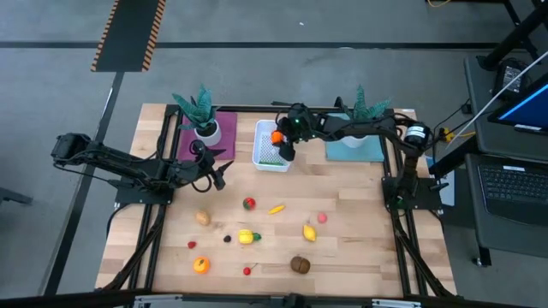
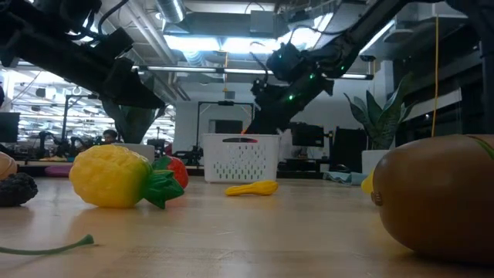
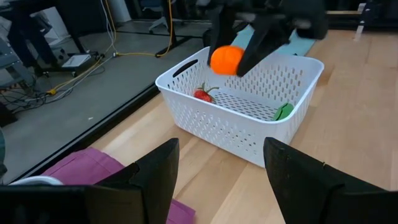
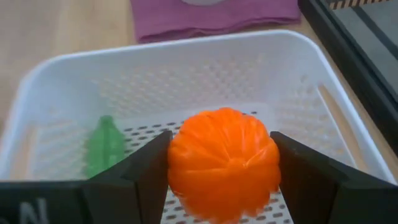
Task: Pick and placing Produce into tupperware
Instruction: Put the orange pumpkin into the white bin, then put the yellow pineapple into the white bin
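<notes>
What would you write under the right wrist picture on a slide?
Right gripper holds an orange above the white tub, where a green cucumber already lies.

**Count: 14 produce pieces, 1 tub, 2 plants, 2 mats, 2 arms**

Oranges are totalling two: raised orange [image 1: 276,136] over the tub [image 1: 271,168] and loose orange [image 1: 200,265] on the counter [image 1: 360,248]. Yellow pieces are totalling three: banana [image 1: 276,208], lemon [image 1: 309,232] and yellow piece with green leaves [image 1: 246,236]. Red pieces are totalling five: four lying loose [image 1: 248,204] [image 1: 323,217] [image 1: 192,245] [image 1: 247,270] and a strawberry [image 3: 203,94] sitting in the tub. Brown pieces are totalling two [image 1: 203,218] [image 1: 300,264]. One small dark piece [image 1: 227,239] is lying loose. One green piece [image 3: 283,112] is sitting in the tub. Potted plants are totalling two [image 1: 199,111] [image 1: 366,107]. Mats are totalling two: purple mat [image 1: 227,141] and teal mat [image 1: 342,152]. Arms are totalling two: left arm [image 1: 111,162] and right arm [image 1: 360,127].
</notes>
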Available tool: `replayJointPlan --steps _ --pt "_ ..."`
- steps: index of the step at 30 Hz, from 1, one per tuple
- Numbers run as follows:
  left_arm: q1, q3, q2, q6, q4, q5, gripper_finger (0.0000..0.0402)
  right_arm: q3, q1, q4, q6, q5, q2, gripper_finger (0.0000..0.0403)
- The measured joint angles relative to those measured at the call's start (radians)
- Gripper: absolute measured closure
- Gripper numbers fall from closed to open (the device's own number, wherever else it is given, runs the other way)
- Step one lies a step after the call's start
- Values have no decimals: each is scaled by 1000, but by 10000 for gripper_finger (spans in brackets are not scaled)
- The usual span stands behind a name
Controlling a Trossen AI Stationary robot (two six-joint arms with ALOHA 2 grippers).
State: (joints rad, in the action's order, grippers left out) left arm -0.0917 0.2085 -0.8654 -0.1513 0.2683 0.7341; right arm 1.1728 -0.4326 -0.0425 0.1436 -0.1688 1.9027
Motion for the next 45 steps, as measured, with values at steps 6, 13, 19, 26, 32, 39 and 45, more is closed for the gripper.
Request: replayJointPlan --steps 6,13,19,26,32,39,45 --pt "0 0 0 0 -5 0 176 0 -33 -28 -30 1 44 159" --pt "0 0 0 0 -7 0 176 0 -48 -39 -34 1 47 145" --pt "0 0 0 0 -8 0 176 0 -48 -62 -29 1 48 131" --pt "0 0 0 0 -7 0 175 44 -49 -30 -9 2 48 127" --pt "0 0 0 4 -8 0 176 101 -48 41 4 1 47 126" --pt "-48 0 1 41 -8 0 176 38 -49 84 45 -43 -64 126" --pt "-138 0 33 88 -8 0 176 -187 -39 -77 29 -70 -263 125"
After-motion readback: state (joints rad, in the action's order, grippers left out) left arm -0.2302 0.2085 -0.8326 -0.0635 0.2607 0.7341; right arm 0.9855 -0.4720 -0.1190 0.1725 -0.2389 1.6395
